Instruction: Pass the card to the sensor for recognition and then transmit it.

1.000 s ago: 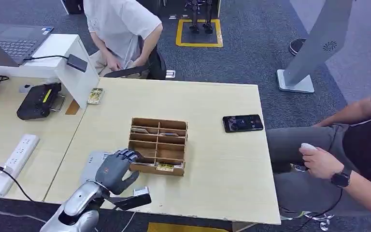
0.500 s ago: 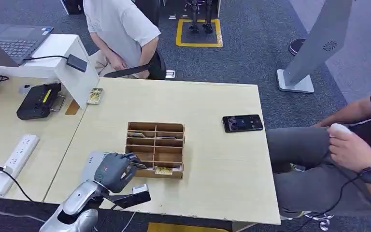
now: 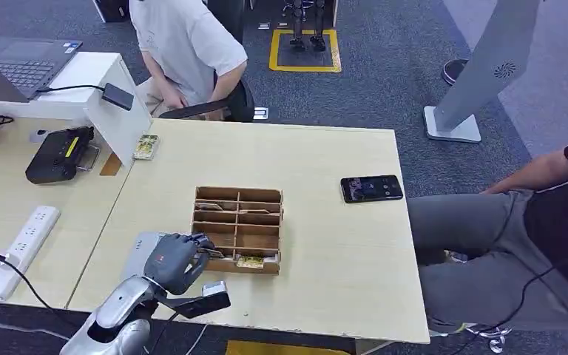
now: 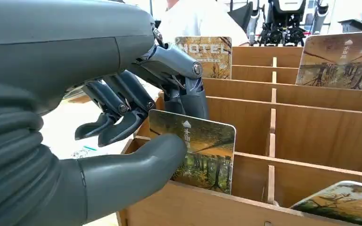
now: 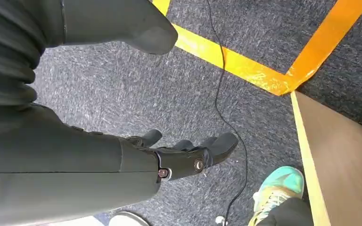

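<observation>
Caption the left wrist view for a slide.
Left hand pinches a forest-print card at the wooden organizer's near corner slot.

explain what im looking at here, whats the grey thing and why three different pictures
The grey thing is a humanoid robot's left hand. One picture looks down from the robot's head; the other two come from cameras at its wrists. On the pale wooden table stands a wooden card organizer with compartments, beside a black phone. In the left wrist view, the thumb and fingers pinch a hotel key card that stands in a compartment. The right hand hangs over the carpet, holding nothing. Two people sit nearby.
</observation>
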You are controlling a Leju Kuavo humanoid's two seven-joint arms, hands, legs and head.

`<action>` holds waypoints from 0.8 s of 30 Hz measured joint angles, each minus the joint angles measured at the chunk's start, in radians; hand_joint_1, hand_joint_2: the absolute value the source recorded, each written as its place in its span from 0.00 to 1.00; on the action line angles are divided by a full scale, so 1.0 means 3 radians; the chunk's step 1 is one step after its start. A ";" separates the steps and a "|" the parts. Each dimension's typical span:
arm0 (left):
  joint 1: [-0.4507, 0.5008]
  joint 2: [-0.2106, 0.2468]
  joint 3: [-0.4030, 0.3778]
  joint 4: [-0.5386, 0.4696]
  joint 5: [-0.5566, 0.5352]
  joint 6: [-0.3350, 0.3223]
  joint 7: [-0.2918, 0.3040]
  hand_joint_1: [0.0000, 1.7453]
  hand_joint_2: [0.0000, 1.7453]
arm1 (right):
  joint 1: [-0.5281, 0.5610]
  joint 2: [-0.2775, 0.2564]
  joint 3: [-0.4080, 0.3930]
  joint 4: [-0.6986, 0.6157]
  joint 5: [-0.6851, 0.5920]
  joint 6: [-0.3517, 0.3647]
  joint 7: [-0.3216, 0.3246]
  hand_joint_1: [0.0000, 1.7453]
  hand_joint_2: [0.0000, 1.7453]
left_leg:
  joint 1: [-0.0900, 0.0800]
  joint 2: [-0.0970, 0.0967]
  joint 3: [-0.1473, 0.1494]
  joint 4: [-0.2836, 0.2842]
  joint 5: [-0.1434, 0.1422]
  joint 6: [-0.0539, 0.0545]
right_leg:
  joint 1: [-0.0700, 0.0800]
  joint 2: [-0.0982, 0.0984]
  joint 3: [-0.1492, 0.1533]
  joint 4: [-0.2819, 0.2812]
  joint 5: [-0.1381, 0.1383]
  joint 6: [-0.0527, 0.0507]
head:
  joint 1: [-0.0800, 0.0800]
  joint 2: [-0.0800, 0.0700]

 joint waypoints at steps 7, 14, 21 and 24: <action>-0.0007 0.0018 0.0033 -0.0070 0.0361 -0.0041 -0.0220 1.00 1.00 | 0.0002 0.0000 -0.0015 -0.0005 0.0005 -0.0004 -0.0002 0.00 1.00 | 0.0000 0.0000 0.0000 0.0000 0.0000 0.0000 | 0.0000 0.0000 -0.0001 0.0000 0.0000 0.0000 | 0.0000 0.0000; -0.0509 0.0417 0.0307 -0.0869 0.1610 -0.0177 -0.0516 0.97 1.00 | 0.0024 0.0000 -0.0071 0.0006 0.0001 -0.0002 -0.0132 0.00 1.00 | 0.0008 -0.0003 -0.0005 0.0001 0.0008 -0.0008 | 0.0006 -0.0001 -0.0006 0.0004 0.0004 -0.0006 | 0.0000 0.0000; -0.0993 0.0666 0.0806 -0.1422 0.1618 -0.0469 -0.0500 1.00 1.00 | 0.0044 0.0001 -0.0106 0.0023 -0.0008 -0.0004 -0.0179 0.00 1.00 | 0.0008 0.0002 0.0000 -0.0001 0.0009 -0.0010 | 0.0008 0.0003 -0.0004 0.0005 0.0007 -0.0011 | -0.0001 0.0000; -0.0993 0.0687 0.0851 -0.1476 0.1442 -0.0284 -0.0468 1.00 1.00 | 0.0045 0.0001 -0.0121 0.0025 -0.0008 -0.0011 -0.0174 0.00 1.00 | 0.0007 0.0002 0.0000 -0.0001 0.0008 -0.0010 | 0.0007 0.0003 -0.0004 0.0005 0.0007 -0.0011 | -0.0001 -0.0001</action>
